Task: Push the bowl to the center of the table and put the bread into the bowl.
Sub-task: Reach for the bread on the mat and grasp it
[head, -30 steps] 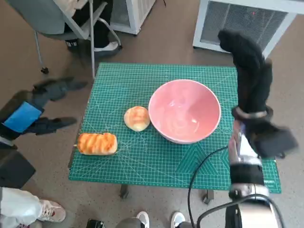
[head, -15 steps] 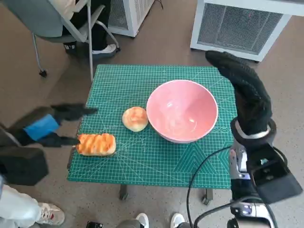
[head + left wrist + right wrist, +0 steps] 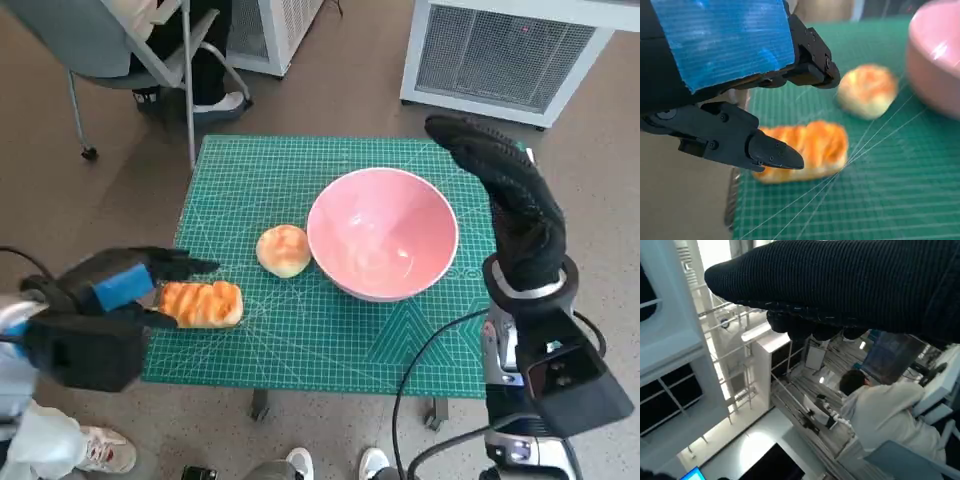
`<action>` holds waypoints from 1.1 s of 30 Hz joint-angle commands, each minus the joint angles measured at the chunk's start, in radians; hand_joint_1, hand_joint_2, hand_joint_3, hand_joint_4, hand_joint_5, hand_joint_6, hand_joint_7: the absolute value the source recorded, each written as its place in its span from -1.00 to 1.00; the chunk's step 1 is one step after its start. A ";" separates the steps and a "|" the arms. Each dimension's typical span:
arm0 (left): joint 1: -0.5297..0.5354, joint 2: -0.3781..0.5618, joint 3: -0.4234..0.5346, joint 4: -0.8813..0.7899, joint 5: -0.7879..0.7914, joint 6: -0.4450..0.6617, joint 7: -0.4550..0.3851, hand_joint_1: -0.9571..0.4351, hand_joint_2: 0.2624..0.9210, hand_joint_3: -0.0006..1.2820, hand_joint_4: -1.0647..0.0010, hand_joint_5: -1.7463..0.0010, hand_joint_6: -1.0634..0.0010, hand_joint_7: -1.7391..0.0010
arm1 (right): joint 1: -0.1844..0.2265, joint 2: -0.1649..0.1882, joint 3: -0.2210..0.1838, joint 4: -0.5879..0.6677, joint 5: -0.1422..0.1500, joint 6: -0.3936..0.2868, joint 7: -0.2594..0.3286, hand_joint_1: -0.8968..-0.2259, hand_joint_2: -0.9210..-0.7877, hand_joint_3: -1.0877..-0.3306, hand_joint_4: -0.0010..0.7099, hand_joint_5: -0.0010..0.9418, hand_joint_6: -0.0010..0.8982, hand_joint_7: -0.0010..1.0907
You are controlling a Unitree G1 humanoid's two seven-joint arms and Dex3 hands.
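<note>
Left hand (image 3: 125,285) has closed in on the striped bread loaf (image 3: 203,303) at the table's (image 3: 330,350) near-left edge, fingers spread either side, nothing gripped yet; bowl approx. unmoved. Risk, in my judgement: loaf sits right at that edge, so a skewed approach could nudge it off. Further in, round bun (image 3: 284,250) lies beside the pink bowl (image 3: 383,247), empty, right of centre; right hand (image 3: 500,185) hovers high, fingers tilted up, by its far-right rim, holding nothing.
</note>
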 commanded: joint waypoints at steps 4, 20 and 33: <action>0.011 -0.042 -0.054 0.001 0.074 0.062 0.039 -0.08 0.96 -1.00 0.31 1.00 0.11 1.00 | 0.025 -0.005 0.003 -0.007 -0.014 0.018 -0.014 0.01 -1.00 0.00 -0.12 -0.96 -1.00 0.37; -0.003 -0.123 -0.120 0.107 0.132 0.105 0.126 0.09 1.00 -0.91 -0.07 0.96 -0.06 0.96 | 0.035 -0.005 0.002 -0.017 -0.046 0.026 -0.045 -0.01 -1.00 0.00 -0.13 -0.97 -1.00 0.37; -0.040 -0.104 -0.044 0.078 0.069 0.065 0.156 0.37 1.00 -0.77 -0.21 -0.44 -0.01 -0.27 | 0.043 -0.004 0.003 -0.027 -0.056 0.036 -0.061 0.03 -1.00 -0.01 -0.13 -0.97 -1.00 0.37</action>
